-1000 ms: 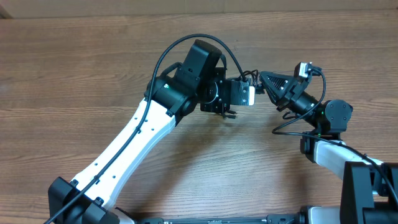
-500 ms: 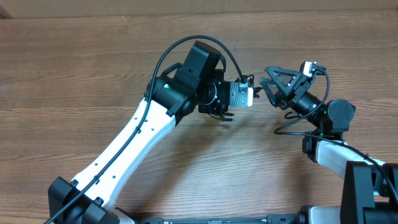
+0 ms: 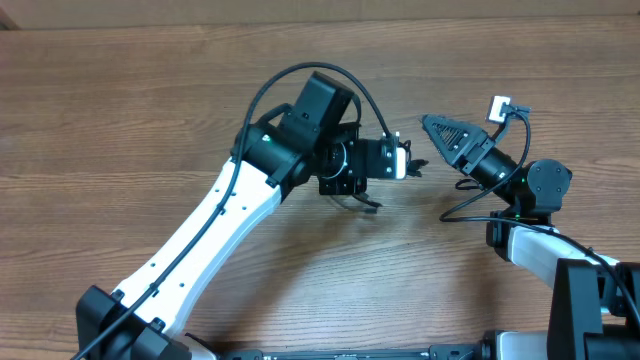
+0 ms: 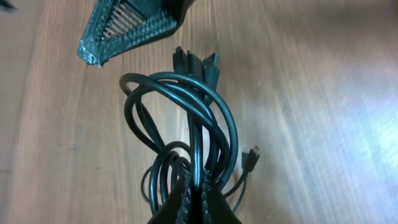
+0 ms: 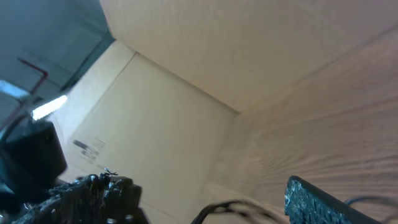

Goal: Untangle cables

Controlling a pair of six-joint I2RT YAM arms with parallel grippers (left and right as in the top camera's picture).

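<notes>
A bare wooden table [image 3: 120, 100] fills the overhead view, with a cardboard wall behind it in the right wrist view. Across it we see the long white left arm [image 3: 215, 230] reaching in toward the centre, and the shorter right arm [image 3: 530, 190] angled in from the right side. The left gripper [image 4: 196, 200] is clamped on the cables [image 4: 189, 124], its fingers pressed together around the neck of the bunch, which hangs in looped strands well above the wood. A second ago the right gripper [image 3: 432, 128] was pinched together at the bunch, nose to nose with the left; its jaws have since sprung wide apart but it is still close to the left one. Nothing sits in its fingers now. We judge that this pull is over and no strand came away with it: the loops look as knotted as ever. Several plug ends [image 4: 196, 62] poke out on the far side of the bunch, and one small plug [image 4: 252, 158] dangles free at the side, a likely next hold
</notes>
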